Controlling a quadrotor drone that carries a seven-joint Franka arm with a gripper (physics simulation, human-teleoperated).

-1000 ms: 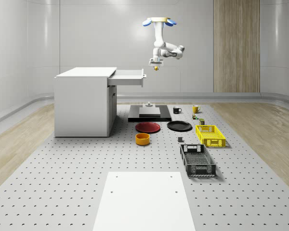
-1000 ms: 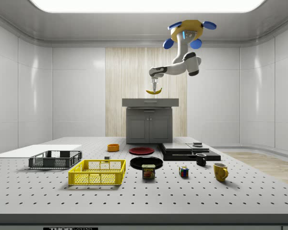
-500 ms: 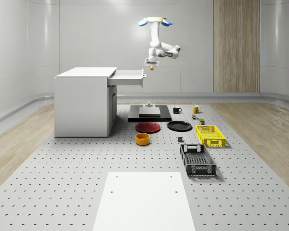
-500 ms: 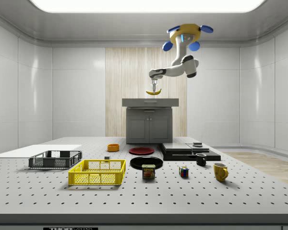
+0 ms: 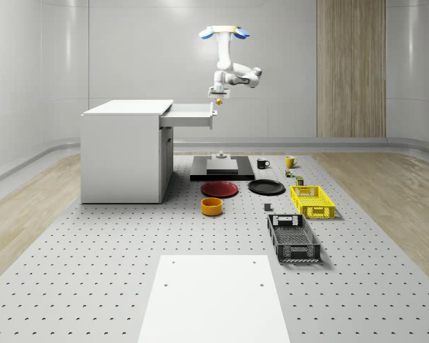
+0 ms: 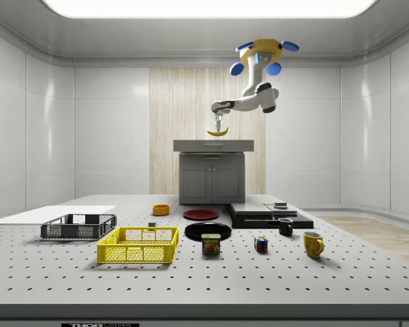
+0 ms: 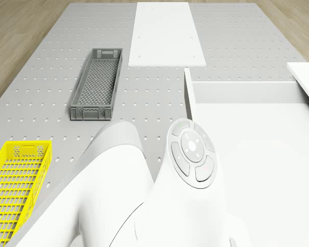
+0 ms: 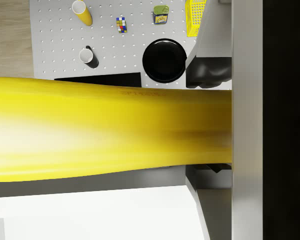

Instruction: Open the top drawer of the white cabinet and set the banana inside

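I see the drone [image 5: 223,31] hovering upper centre, end effector [image 5: 217,98] clamped on the curved yellow banana [image 6: 217,131], just above the front edge of the white cabinet's [image 5: 123,151] pulled-out top drawer [image 5: 191,114].

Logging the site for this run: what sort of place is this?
Likely a simulated robotics test room: a perforated floor plate scattered with props like a yellow crate and mug, a white cabinet, bare panelled walls.
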